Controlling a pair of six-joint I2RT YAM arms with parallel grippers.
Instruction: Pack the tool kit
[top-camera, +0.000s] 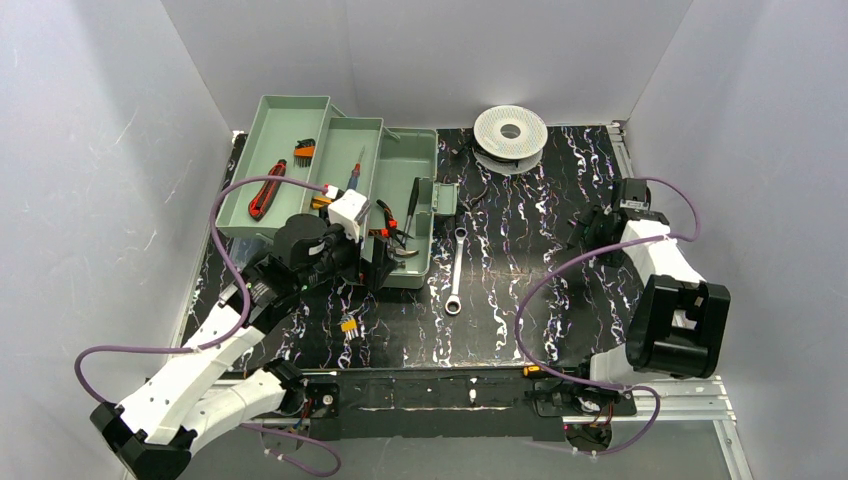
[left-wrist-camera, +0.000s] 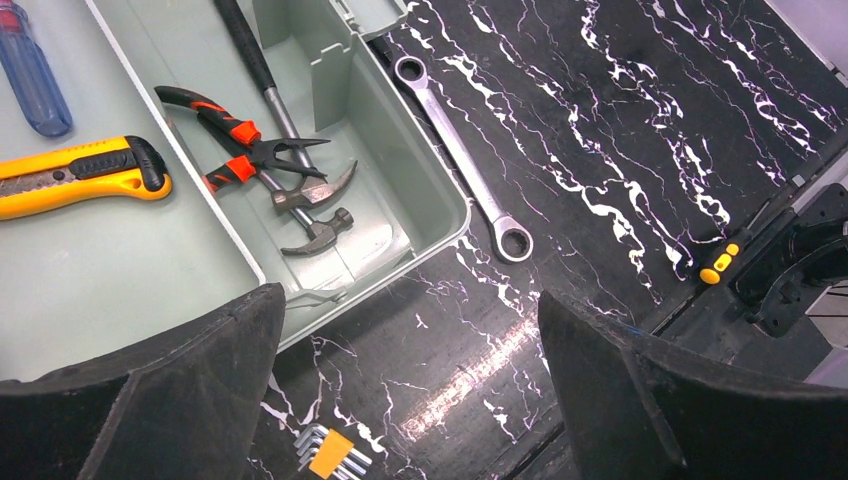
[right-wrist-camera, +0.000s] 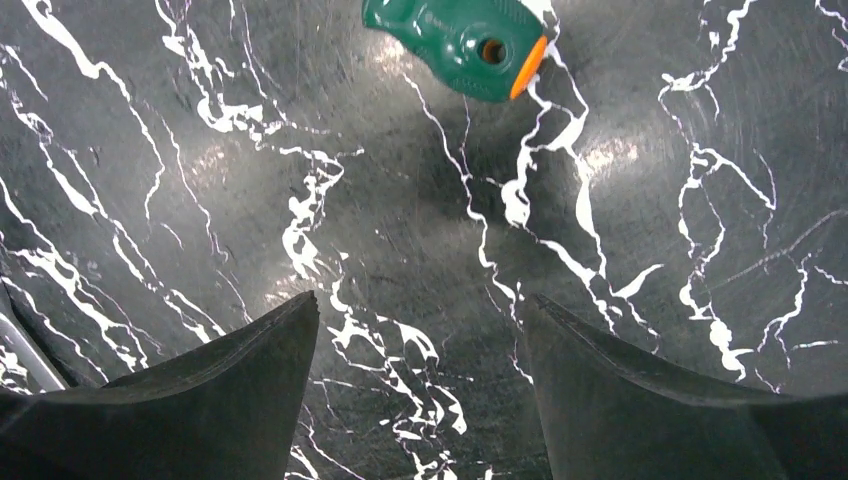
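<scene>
since a silver steel wrench (left-wrist-camera: 462, 158) lies outside the pale green plastic toolbox (top-camera: 405, 165), loading is unfinished: the spread, empty left gripper (left-wrist-camera: 408, 305) should pinch it.

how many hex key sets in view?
2. One hex key set lies in the far-left tray of the toolbox; the other hex key set lies on the table in front of the toolbox. The left arm may hide more.

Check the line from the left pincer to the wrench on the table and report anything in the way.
Only the toolbox's right side wall lies in between. The left pincer hangs open above the front of the toolbox. The wrench lies flat beside the toolbox wall, with only that wall between pincer and wrench.
</scene>
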